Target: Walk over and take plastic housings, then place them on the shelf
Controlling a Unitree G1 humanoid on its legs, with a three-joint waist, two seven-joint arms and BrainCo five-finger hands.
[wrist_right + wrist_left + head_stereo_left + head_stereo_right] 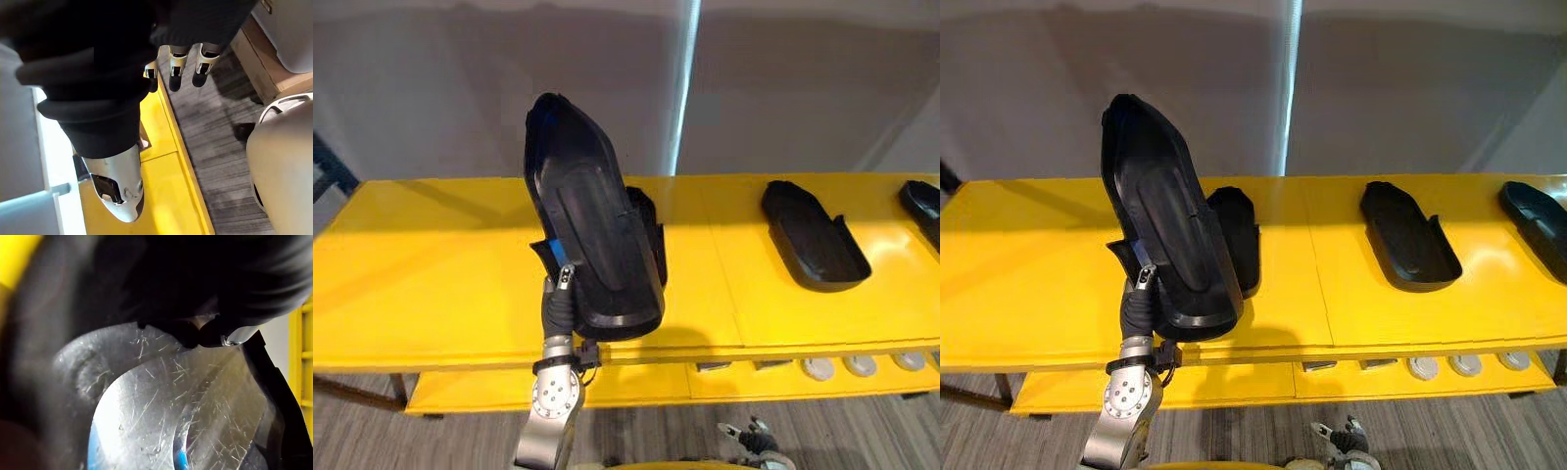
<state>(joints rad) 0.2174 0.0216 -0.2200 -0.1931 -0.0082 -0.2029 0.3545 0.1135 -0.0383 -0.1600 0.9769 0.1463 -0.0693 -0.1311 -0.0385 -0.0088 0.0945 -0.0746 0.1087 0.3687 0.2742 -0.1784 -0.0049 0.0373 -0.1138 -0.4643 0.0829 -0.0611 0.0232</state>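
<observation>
**Head views.** A long yellow shelf (431, 284) runs across in front of a plain grey wall (803, 88), which is split by a bright vertical strip (686, 78). Streaked grey floor (724, 421) lies below.

The left robot hand (559, 299) rises over the shelf's front edge. Its fingers are clamped on the lower end of a black plastic housing (592, 215), which it holds steeply tilted above the shelf top.

Just behind and to the right of that piece, a second housing (1237, 235) lies flat on the shelf, partly hidden by it. A third housing (813, 240) lies well apart to the right. A fourth housing (925, 208) is cut off at the right edge. Pale round discs (859, 365) sit on the lower tier (636, 384).

**Left wrist view.** The held housing's glossy, scratched surface is very close. Dark fingertips (195, 335) press against it, and the yellow of the shelf shows past its sides.

**Right wrist view.** The right robot hand (175, 62) hangs free with its fingers loosely straight, holding nothing. It is above the grey floor, beside the edge of a yellow panel (166, 196). A brown box (259, 61) stands on the floor nearby.
</observation>
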